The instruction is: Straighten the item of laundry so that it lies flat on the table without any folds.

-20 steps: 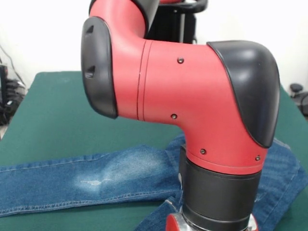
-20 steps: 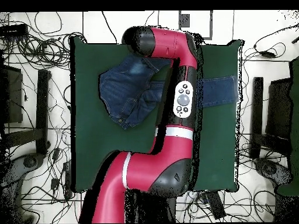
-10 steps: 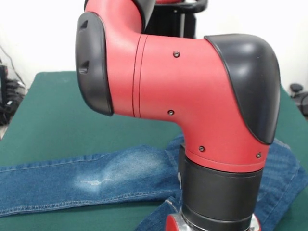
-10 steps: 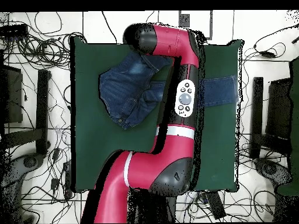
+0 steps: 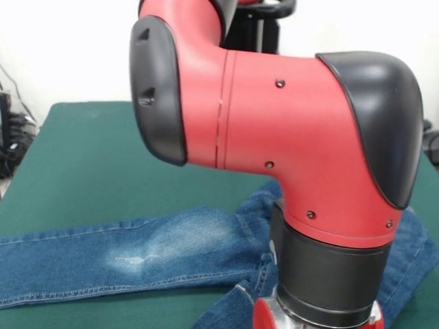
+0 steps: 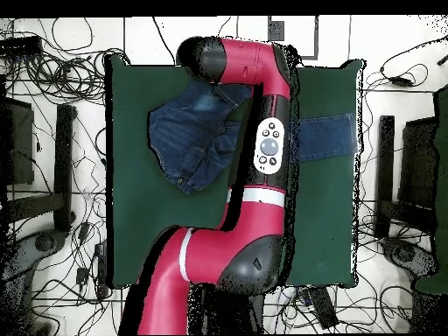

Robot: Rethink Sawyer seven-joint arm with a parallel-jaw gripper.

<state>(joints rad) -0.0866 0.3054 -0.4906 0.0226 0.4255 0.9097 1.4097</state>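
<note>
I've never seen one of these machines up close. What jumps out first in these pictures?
The big red and black arm fills most of the front view, bending down over the table; its tool is hidden below the picture's edge. Under it lie blue jeans, one leg stretched flat to the left, the rest bunched beneath the arm. From overhead, the arm crosses the green table over the jeans.

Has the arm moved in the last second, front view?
Yes. The arm has shifted toward the picture's right, covering a different part of the jeans, which lie unchanged on the table.
</note>
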